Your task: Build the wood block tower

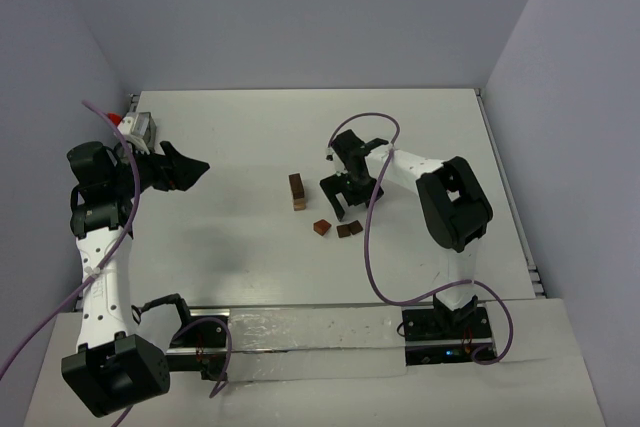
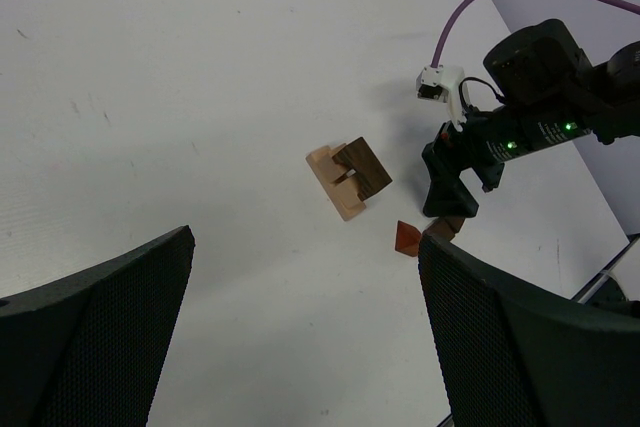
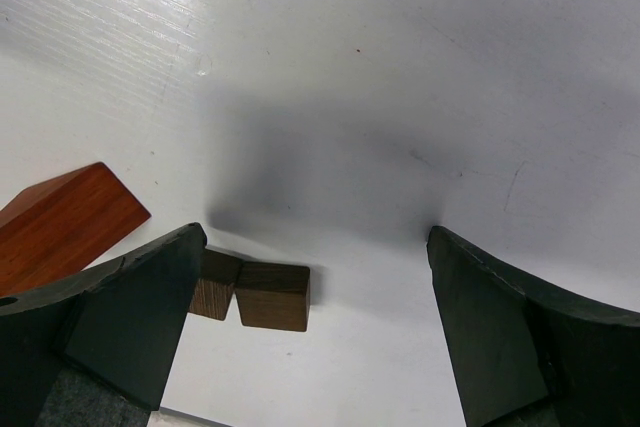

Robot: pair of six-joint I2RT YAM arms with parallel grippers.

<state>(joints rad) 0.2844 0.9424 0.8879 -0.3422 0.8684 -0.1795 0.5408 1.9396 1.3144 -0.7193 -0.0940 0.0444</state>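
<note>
The wood block tower (image 1: 297, 190) is a short stack at mid-table, a dark block on a light tan one; it shows again as the tower (image 2: 348, 179) in the left wrist view. A reddish-brown block (image 1: 322, 228) lies in front of it. Two dark brown blocks (image 1: 349, 230) lie side by side to its right. My right gripper (image 1: 348, 209) is open, low at the table just behind them. In its wrist view the right gripper (image 3: 317, 237) has the dark blocks (image 3: 272, 295) by its left finger and the reddish block (image 3: 60, 222) outside. My left gripper (image 1: 190, 167) is open and empty, far left of the blocks.
A small greyish box with a red part (image 1: 135, 125) sits at the table's far left corner. Purple cables (image 1: 370, 247) loop off both arms. A metal rail (image 1: 510, 197) runs along the table's right edge, and walls close in the back and sides.
</note>
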